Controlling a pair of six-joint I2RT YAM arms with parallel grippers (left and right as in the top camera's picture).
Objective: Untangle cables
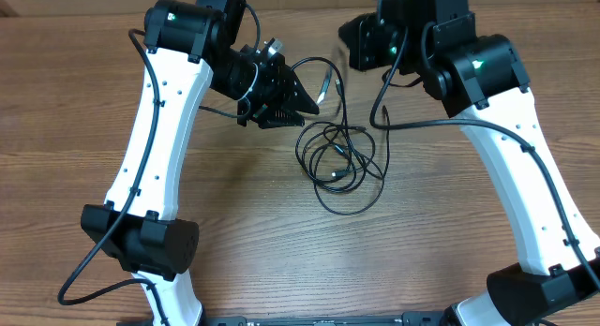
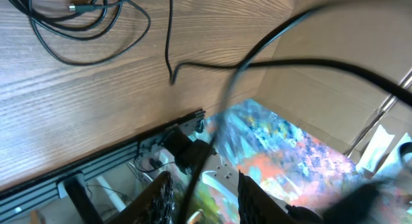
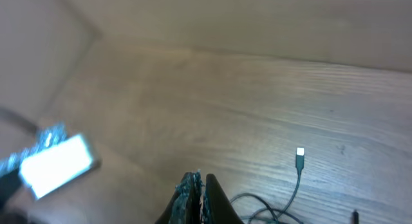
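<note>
Wooden table [image 1: 234, 223] lies under both arms: left gripper [image 2: 206, 185] stands open with one blurred black cord [image 2: 283, 28] running between its fingers, right gripper [image 3: 195, 184] is pinched closed, on what I cannot tell, and the cables [image 1: 333, 150] rest in loose loops between the arms.

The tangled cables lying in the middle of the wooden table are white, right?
Not quite. The tangled cables lying in the middle of the wooden table are black, not white. The overhead view shows this clearly.
</note>
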